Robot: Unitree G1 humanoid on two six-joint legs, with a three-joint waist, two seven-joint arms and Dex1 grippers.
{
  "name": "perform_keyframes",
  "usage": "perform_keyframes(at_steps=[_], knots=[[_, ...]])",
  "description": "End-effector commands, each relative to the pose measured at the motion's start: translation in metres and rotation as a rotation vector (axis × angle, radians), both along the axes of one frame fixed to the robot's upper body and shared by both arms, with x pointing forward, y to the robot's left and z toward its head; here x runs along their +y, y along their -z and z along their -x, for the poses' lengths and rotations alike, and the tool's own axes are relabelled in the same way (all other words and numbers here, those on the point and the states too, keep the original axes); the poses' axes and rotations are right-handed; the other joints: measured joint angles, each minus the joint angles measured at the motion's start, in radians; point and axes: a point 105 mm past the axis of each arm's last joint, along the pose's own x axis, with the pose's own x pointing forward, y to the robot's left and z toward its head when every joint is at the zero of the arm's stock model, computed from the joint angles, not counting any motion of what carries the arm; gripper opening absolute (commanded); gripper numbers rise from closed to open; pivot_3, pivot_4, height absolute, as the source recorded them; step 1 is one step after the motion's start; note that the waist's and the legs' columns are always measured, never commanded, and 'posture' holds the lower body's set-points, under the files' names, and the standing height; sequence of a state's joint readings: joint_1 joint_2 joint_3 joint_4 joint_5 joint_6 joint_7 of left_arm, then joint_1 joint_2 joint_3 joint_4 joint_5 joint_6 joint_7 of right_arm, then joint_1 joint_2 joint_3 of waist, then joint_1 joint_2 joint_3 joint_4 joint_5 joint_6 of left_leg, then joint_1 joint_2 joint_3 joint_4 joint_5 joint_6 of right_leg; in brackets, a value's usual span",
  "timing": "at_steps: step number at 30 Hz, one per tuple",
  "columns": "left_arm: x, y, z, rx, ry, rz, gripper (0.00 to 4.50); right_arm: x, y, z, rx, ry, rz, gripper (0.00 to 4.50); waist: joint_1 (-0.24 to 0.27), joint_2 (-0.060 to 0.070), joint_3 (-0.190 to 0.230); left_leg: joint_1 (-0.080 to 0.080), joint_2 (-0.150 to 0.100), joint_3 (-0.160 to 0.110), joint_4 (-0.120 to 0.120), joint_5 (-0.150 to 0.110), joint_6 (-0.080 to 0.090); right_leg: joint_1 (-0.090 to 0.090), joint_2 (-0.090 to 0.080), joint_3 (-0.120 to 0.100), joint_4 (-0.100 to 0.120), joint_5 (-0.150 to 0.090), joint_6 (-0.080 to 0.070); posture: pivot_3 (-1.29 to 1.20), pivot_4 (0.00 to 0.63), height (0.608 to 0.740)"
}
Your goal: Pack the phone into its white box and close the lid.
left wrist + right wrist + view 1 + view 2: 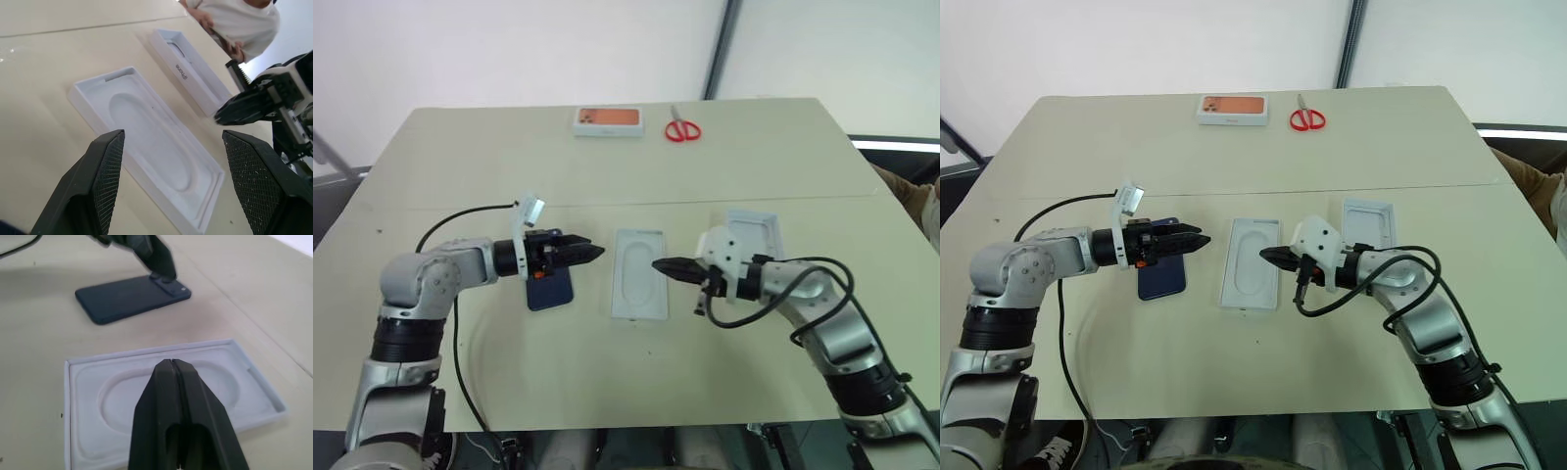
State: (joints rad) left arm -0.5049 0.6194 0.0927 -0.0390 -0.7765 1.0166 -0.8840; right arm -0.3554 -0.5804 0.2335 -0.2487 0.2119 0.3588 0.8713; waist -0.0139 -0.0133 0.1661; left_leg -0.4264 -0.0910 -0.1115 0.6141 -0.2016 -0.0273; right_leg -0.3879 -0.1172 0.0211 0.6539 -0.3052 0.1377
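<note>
The dark blue phone [551, 291] lies flat on the table, back up, its camera corner [172, 285] showing. My left gripper [592, 252] hovers over the phone's camera end. It is open with nothing between its fingers [110, 161]. The white box [638, 279] lies open in the middle, a white floor with an oval outline showing inside. My right gripper [171, 363] is shut and empty, its tip over the box's right side. The lid [756, 233] lies open side up behind the right gripper, lettering on its side wall [182, 73].
An orange-topped white box [607, 120] and red scissors [682, 128] lie at the table's far edge. A person [239, 19] is at the right side of the table. A black cable [460, 217] loops from my left arm.
</note>
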Motion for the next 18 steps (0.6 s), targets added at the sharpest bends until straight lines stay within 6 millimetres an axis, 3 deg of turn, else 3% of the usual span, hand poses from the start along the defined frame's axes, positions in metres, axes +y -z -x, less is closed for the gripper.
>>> perform_keyframes(at_steps=[1, 6, 11, 18], knots=[[0.014, -0.011, -0.002, -0.109, -0.035, -0.023, 3.38, 0.014, 0.013, -0.002, -0.051, -0.026, 0.102, 0.03, 0.002, 0.0, 0.0, 0.0, 0.0, 0.0, 0.0, 0.0, 0.0, 0.0, 0.0, 0.0, 0.0, 0.0, 0.0, 0.0, 0.15, 0.74], [0.021, -0.003, 0.004, -0.15, -0.049, -0.059, 3.38, 0.035, 0.025, -0.001, -0.063, -0.037, 0.148, 0.03, 0.0, 0.0, 0.0, 0.0, 0.0, 0.0, 0.0, -0.001, 0.001, -0.001, 0.0, 0.0, 0.0, 0.0, 0.0, 0.0, 0.15, 0.74], [0.019, 0.001, 0.008, -0.156, -0.052, -0.055, 3.38, 0.029, 0.046, 0.0, -0.123, -0.085, 0.334, 0.03, 0.004, 0.0, 0.0, 0.0, -0.001, 0.0, 0.001, -0.002, 0.003, -0.003, 0.0, -0.001, 0.001, 0.0, 0.0, 0.0, 0.15, 0.74], [0.016, 0.002, 0.007, -0.161, -0.055, -0.058, 3.38, 0.025, 0.043, 0.004, -0.092, -0.112, 0.309, 0.03, 0.001, 0.0, 0.0, 0.0, -0.001, -0.001, 0.001, -0.002, 0.004, -0.002, 0.0, -0.001, 0.001, 0.0, 0.0, 0.0, 0.15, 0.74]])
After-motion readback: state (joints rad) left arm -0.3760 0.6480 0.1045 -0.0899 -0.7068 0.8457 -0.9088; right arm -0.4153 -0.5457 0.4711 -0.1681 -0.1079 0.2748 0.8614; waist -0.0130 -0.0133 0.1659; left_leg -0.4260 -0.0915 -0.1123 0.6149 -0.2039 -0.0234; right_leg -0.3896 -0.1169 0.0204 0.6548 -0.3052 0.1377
